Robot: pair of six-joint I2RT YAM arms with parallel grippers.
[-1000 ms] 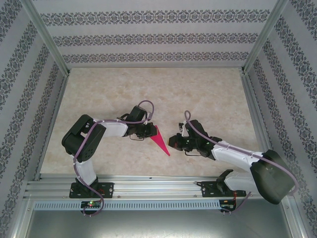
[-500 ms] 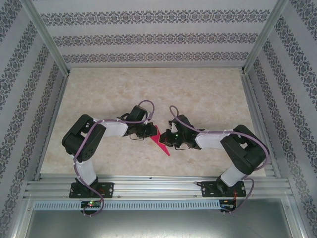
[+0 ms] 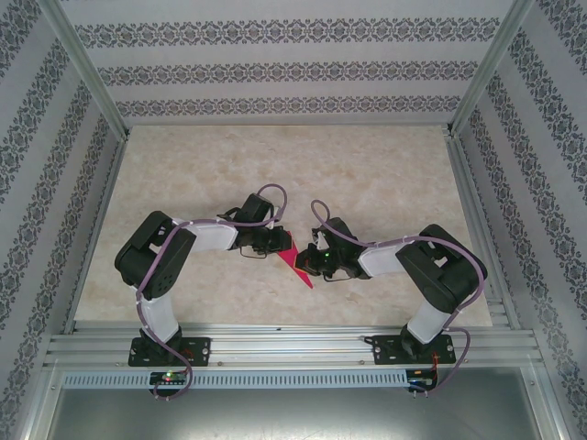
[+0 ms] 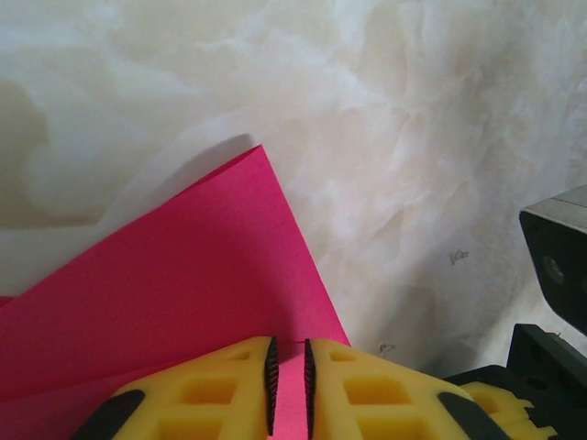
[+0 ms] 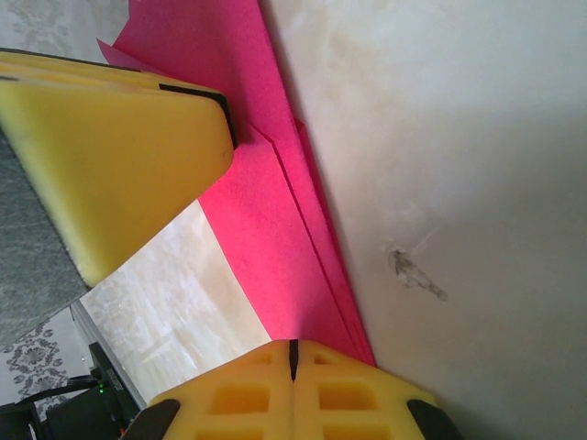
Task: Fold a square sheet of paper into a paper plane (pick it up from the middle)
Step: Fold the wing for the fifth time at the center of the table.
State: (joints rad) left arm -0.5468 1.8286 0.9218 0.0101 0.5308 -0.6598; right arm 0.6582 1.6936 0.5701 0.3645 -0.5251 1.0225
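Note:
The paper plane (image 3: 296, 267) is a slim magenta-pink folded dart lying mid-table with its point toward the near edge. My left gripper (image 3: 282, 246) is at its upper left end. In the left wrist view its yellow fingers (image 4: 220, 385) stand a narrow crack apart, and the pink paper (image 4: 183, 275) shows through the gap. My right gripper (image 3: 309, 262) meets the paper from the right. Its jaws (image 5: 293, 346) are shut tight, tips resting against the layered pink folds (image 5: 275, 211). A left finger (image 5: 119, 137) presses the paper's far end.
The marble-patterned tabletop (image 3: 367, 174) stretches behind both arms. Patterned walls and aluminium posts (image 3: 87, 73) box it in on three sides. A metal rail (image 3: 293, 344) carrying the arm bases runs along the near edge. The two grippers are almost touching.
The right arm has swung left, folding its elbow up, and brought its shut tips onto the paper. The left jaws have parted slightly. The paper has barely shifted.

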